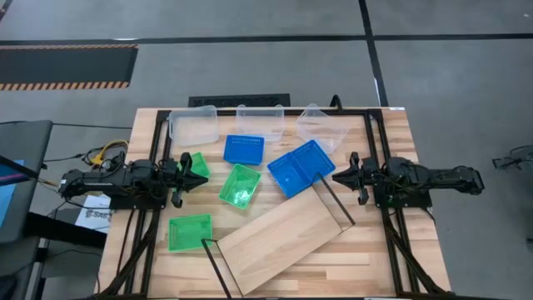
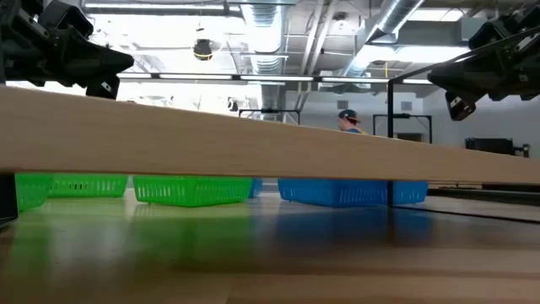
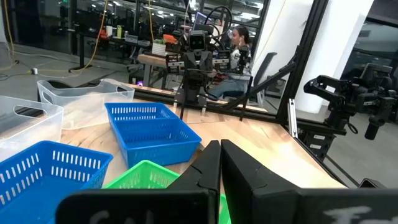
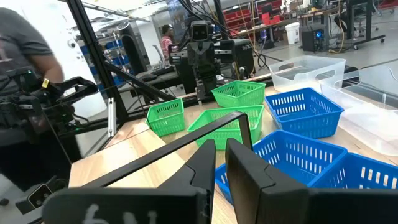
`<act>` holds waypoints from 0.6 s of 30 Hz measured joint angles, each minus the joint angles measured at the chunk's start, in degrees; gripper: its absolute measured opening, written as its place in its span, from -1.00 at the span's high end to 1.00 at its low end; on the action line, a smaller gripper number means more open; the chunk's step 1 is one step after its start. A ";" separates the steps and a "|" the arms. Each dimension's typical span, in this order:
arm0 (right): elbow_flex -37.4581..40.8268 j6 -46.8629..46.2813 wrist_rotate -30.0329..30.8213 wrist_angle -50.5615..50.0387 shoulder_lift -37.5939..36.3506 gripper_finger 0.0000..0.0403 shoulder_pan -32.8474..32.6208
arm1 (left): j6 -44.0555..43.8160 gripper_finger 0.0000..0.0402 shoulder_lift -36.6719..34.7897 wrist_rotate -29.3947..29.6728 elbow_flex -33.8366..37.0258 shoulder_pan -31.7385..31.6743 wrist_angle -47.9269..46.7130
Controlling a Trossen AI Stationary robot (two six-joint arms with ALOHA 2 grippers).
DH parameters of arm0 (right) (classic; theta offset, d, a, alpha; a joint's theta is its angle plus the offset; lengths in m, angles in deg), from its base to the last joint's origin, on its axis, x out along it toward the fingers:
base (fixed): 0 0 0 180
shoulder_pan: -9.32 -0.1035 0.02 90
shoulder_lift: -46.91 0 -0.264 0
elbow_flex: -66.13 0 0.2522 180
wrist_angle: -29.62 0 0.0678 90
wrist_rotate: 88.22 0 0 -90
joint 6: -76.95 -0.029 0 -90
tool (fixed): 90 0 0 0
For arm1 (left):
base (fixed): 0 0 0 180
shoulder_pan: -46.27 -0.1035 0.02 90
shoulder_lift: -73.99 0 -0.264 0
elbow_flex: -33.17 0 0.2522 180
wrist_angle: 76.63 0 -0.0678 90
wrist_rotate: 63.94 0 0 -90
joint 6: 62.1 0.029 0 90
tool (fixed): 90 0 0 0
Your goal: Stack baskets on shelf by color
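Note:
Both arms wait level above the table's side edges. My left gripper (image 1: pixel 205 172) is shut and empty at the left, just above a green basket (image 1: pixel 196 164). My right gripper (image 1: pixel 336 177) stands at the right, its fingers (image 4: pixel 205 163) a narrow gap apart and empty, beside the blue baskets (image 1: pixel 301 168). The shelf (image 1: pixel 283 237), a light-wood plank with black wire frames at its ends, lies slantwise near the front. Two more green baskets (image 1: pixel 240 185) (image 1: pixel 190 232), another blue basket (image 1: pixel 244 150) and three clear baskets (image 1: pixel 260 121) rest bottom-down on the table.
Black frame rails (image 1: pixel 376 142) run along both table sides under the arms. The shelf's wire end frame (image 1: pixel 335 200) reaches close to my right gripper. In the low view the plank (image 2: pixel 253 135) spans the picture. People (image 4: pixel 25 56) show in the room beyond.

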 joint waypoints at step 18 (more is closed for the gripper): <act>0.01 0.02 -0.01 0.00 -0.01 0.69 0.00 | -4.63 1.00 0.00 -0.09 -0.02 -0.02 0.00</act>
